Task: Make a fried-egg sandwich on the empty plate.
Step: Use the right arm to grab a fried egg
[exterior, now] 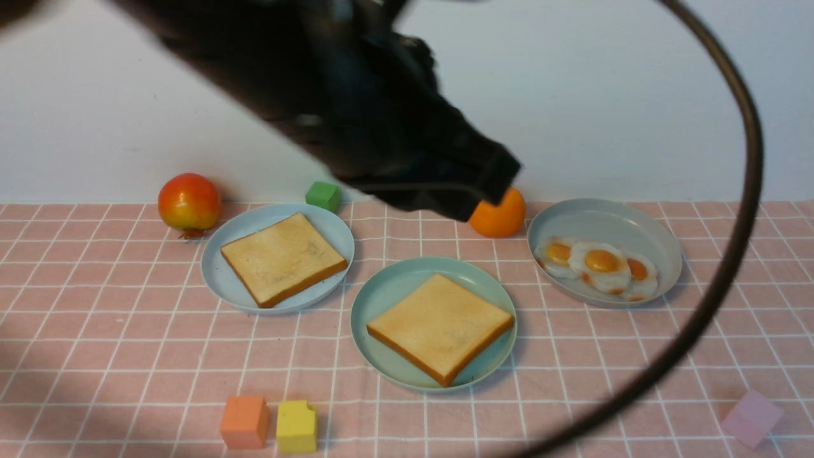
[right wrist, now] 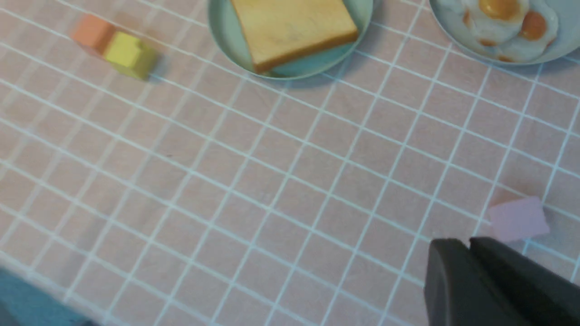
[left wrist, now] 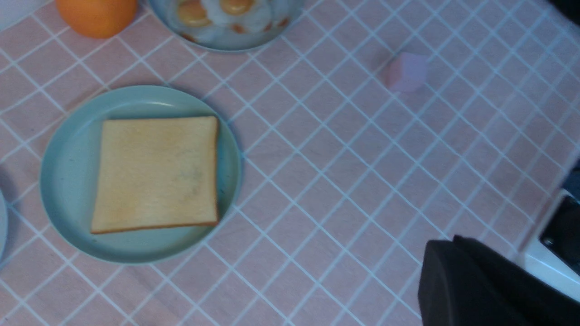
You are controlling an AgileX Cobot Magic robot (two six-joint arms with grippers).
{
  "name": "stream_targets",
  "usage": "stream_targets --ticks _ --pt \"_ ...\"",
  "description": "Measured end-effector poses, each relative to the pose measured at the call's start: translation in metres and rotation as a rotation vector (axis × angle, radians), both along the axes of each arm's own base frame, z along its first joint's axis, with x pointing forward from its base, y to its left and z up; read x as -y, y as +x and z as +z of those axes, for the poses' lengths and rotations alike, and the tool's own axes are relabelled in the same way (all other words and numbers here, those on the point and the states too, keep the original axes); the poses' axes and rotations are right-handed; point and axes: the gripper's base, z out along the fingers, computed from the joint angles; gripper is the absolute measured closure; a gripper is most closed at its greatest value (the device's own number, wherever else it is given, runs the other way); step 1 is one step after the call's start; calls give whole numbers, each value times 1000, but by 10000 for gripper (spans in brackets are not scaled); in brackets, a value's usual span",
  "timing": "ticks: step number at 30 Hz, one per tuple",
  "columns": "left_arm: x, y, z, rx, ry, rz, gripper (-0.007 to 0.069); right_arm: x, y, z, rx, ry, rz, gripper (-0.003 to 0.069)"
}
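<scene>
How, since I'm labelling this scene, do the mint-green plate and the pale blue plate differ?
Colour: the mint-green plate is greener, the pale blue plate bluer. Place: the mint-green plate sits mid-table, nearer the robot; the pale blue plate lies farther back on the left, by a green block. Both are round, shallow, and carry one egg-free slice: the left toast, the middle toast.

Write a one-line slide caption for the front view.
Toast on the green plate, a second slice on the blue plate, eggs in the grey dish, arm blurred overhead.
</scene>
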Motion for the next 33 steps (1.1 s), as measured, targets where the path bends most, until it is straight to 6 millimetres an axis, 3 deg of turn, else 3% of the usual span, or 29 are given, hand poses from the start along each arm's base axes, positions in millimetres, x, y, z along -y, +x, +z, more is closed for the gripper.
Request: stream_targets --ticks 2,3,7,8,9,12,13,15,20,29,33 --pt "-16 -20 -2 3 -21 -10 612 -6 23 -9 2 -32 -12 568" --pt "-21 -25 1 14 -33 -9 612 -6 25 -11 -5 -39 -13 568" --pt "-63 -71 -38 25 -70 26 612 -20 86 -49 -28 -173 -20 563" --pt "-65 -73 -35 35 -82 29 612 -20 86 -49 -23 -172 -18 563" --pt "-77 -85 -51 34 -101 53 612 -23 103 -62 -37 -220 -12 562" --pt "-101 -109 -70 72 -204 115 612 -29 138 -87 -97 -285 -12 558" --pt "-104 -112 -69 86 -228 123 612 -30 140 -88 -100 -286 -12 557" --pt "-120 -126 -79 139 -329 165 612 -29 173 -109 -148 -308 -35 549" --pt "-133 -138 -79 189 -408 186 612 -21 219 -144 -177 -346 -48 477" --pt "-134 -137 -78 213 -420 194 612 -32 282 -198 -109 -396 36 146" --pt "-134 -137 -79 216 -412 195 612 -30 295 -214 -92 -472 69 77"
